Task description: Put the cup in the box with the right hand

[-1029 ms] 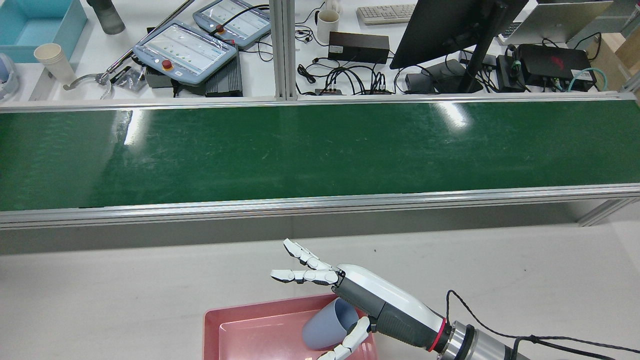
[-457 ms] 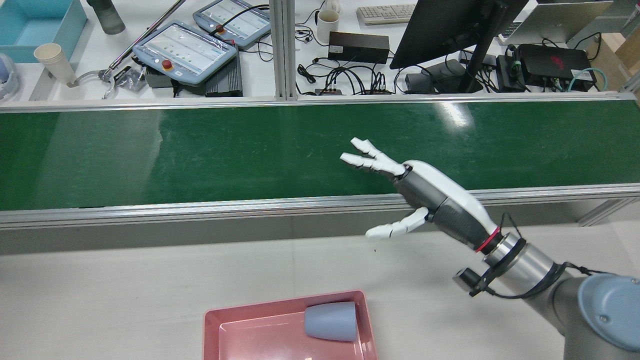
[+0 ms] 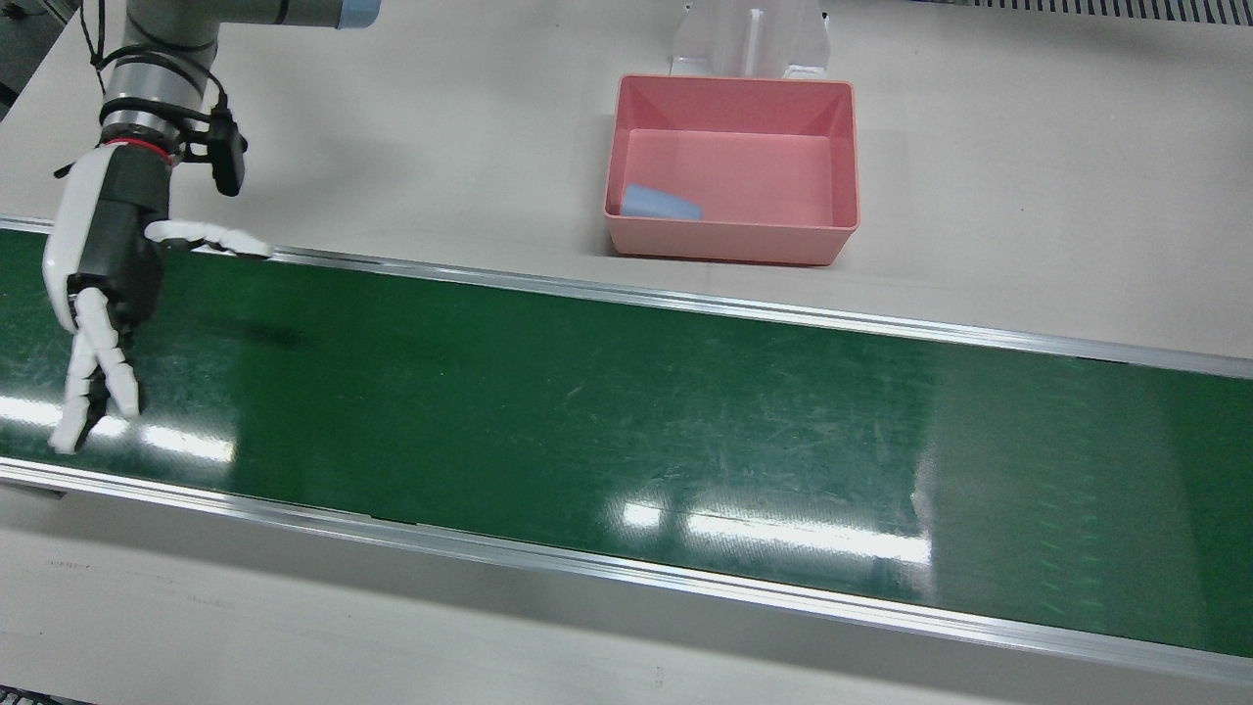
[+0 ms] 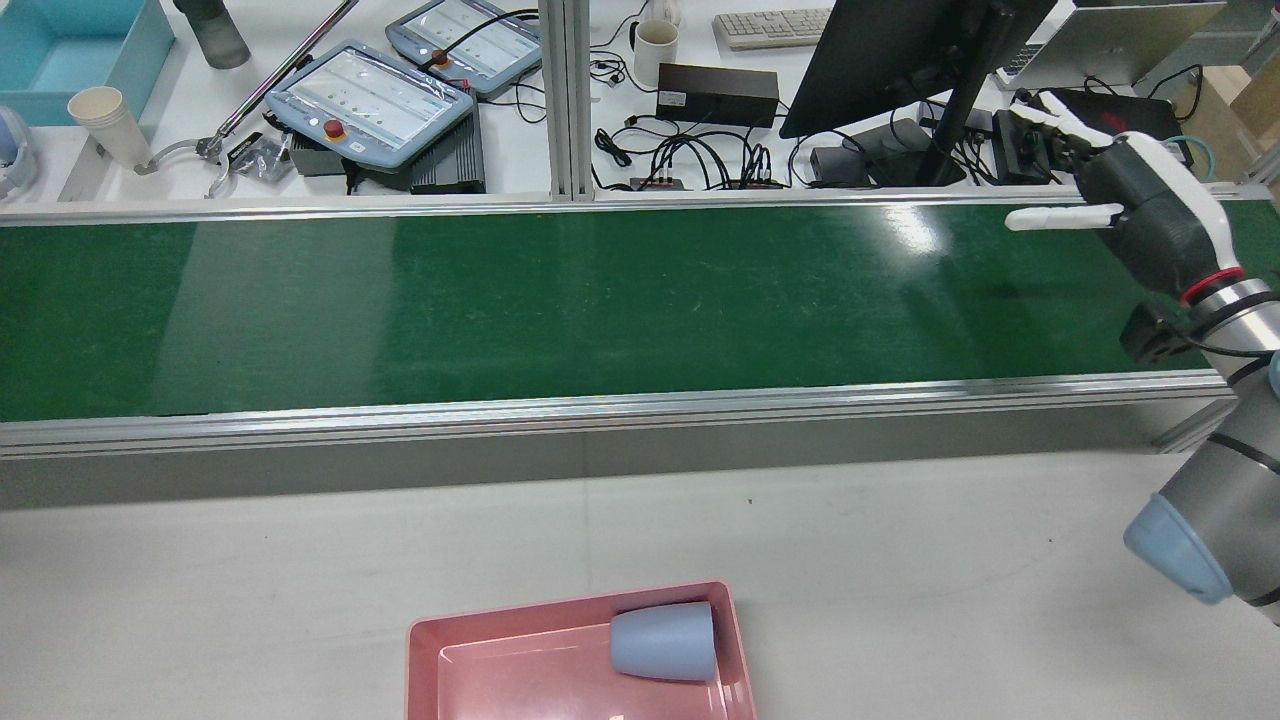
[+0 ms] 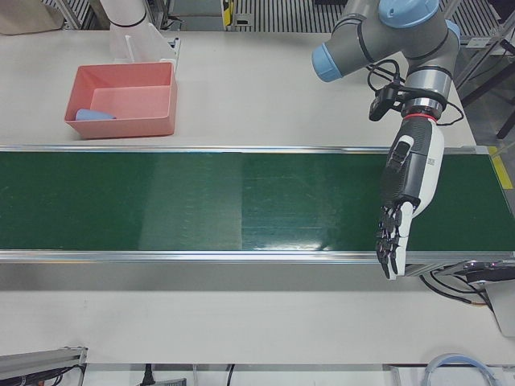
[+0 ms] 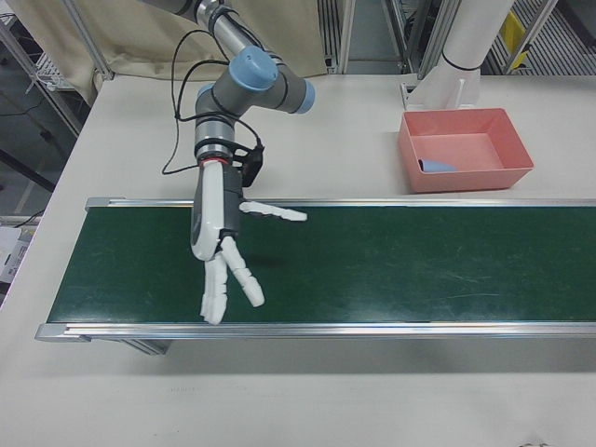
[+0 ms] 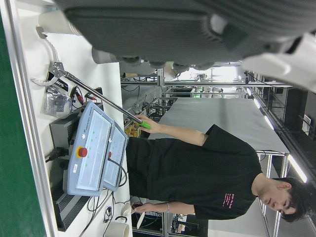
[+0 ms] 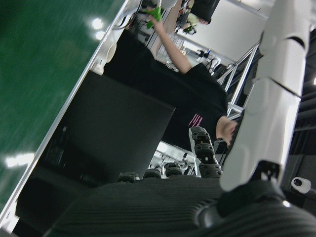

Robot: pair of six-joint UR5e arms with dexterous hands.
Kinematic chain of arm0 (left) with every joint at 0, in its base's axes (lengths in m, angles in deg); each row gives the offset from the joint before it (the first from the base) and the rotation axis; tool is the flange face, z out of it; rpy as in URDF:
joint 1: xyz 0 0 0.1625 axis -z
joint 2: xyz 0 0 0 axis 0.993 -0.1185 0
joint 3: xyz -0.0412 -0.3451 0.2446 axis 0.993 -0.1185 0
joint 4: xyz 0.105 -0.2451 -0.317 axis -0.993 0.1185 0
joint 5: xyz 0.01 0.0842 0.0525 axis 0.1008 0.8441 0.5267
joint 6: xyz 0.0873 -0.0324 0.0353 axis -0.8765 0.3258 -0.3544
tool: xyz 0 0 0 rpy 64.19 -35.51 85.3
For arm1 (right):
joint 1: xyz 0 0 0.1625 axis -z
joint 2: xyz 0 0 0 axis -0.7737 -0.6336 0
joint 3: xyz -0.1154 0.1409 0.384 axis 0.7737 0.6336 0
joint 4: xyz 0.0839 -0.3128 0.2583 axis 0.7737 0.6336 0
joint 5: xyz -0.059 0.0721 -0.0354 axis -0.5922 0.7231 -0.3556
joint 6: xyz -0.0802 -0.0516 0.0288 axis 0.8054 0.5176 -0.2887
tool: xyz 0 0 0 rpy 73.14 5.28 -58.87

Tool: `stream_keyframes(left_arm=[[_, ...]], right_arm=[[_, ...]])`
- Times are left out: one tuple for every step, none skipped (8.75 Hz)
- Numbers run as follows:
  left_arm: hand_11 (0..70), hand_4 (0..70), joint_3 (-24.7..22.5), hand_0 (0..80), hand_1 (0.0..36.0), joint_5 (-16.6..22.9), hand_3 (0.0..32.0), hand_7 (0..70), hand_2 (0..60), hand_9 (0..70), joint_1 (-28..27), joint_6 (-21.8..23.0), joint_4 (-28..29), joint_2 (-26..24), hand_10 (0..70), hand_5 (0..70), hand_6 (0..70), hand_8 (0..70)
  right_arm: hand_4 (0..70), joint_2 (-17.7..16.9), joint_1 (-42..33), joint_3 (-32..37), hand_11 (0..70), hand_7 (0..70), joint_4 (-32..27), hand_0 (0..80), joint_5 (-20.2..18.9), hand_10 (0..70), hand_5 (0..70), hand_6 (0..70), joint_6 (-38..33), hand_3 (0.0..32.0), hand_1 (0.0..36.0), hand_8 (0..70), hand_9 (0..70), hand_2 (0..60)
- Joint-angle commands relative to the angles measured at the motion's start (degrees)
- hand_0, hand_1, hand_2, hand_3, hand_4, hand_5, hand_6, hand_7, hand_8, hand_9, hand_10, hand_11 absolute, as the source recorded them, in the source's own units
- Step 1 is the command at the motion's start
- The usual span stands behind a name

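A blue-grey cup [image 4: 663,640] [image 3: 662,203] lies on its side inside the pink box [image 4: 570,605] [image 3: 732,83], against the wall on the right arm's side. My right hand [image 4: 1140,210] [image 3: 103,284] [image 6: 219,242] hovers over the green belt far from the box, open, fingers spread, holding nothing. The cup [image 6: 435,166] and box [image 6: 466,180] sit well to its side in the right-front view. My left hand [image 5: 406,193] hangs over the other end of the belt, fingers straight and empty, pointing at the operators' side rail. The cup [image 5: 96,115] and box [image 5: 121,129] also show there.
The green conveyor belt [image 3: 626,411] with metal rails runs across the whole table. Beyond it stand teach pendants [image 4: 370,100], a monitor [image 4: 900,50], cables and a paper cup [image 4: 105,120]. A person [image 7: 197,168] holds a long reacher tool there. A white pedestal [image 3: 749,39] stands behind the box.
My right hand let go of the cup in the box, rose, and swung away across the belt to its far right end in the rear view. The cup settled on its side.
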Motion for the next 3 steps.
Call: stream_keyframes(left_arm=[[0.0, 0.0, 0.0, 0.0, 0.0, 0.0, 0.0, 0.0, 0.0, 0.0, 0.0, 0.0, 0.0, 0.0, 0.0, 0.0, 0.0, 0.0], [0.0, 0.0, 0.0, 0.0, 0.0, 0.0, 0.0, 0.0, 0.0, 0.0, 0.0, 0.0, 0.1, 0.0, 0.0, 0.0, 0.0, 0.0], [0.0, 0.0, 0.1, 0.0, 0.0, 0.0, 0.0, 0.0, 0.0, 0.0, 0.0, 0.0, 0.1, 0.0, 0.0, 0.0, 0.0, 0.0]], right_arm=[[0.0, -4.0, -3.1, 3.7, 0.0, 0.2, -0.2, 49.3, -1.1, 0.0, 5.4, 1.6, -2.9, 0.0, 19.6, 0.0, 0.0, 7.7], [0.0, -4.0, -3.7, 3.6, 0.0, 0.0, -0.2, 48.4, -1.1, 0.0, 5.1, 1.3, -3.1, 0.0, 18.7, 0.0, 0.0, 8.9], [0.0, -4.0, -3.7, 3.6, 0.0, 0.3, -0.3, 47.8, -1.1, 0.0, 5.0, 1.5, -3.2, 0.0, 18.1, 0.0, 0.0, 9.2]])
